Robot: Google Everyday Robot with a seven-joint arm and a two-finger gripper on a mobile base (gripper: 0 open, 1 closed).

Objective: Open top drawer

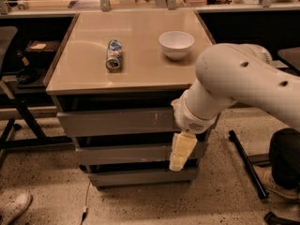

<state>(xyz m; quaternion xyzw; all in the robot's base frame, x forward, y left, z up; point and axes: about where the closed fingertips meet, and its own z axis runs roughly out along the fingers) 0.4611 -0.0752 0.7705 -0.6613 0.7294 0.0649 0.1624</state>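
The top drawer (117, 122) is the wide grey front just under the tan tabletop, with pale scratch marks near its right end. It sits pushed in, about level with the two shorter grey drawers (122, 153) below it. My gripper (180, 152) is pale yellow and hangs pointing down from the white arm (243, 86). It is in front of the right end of the middle drawer, just below the top drawer's right part. The arm hides the right end of the top drawer.
A tan tabletop (140, 69) carries a can (113, 55) lying on its side and a white bowl (176, 44). A dark stand's legs (21, 121) are at the left and a black chair base (248, 165) at the right. A shoe (14, 207) is at the bottom left.
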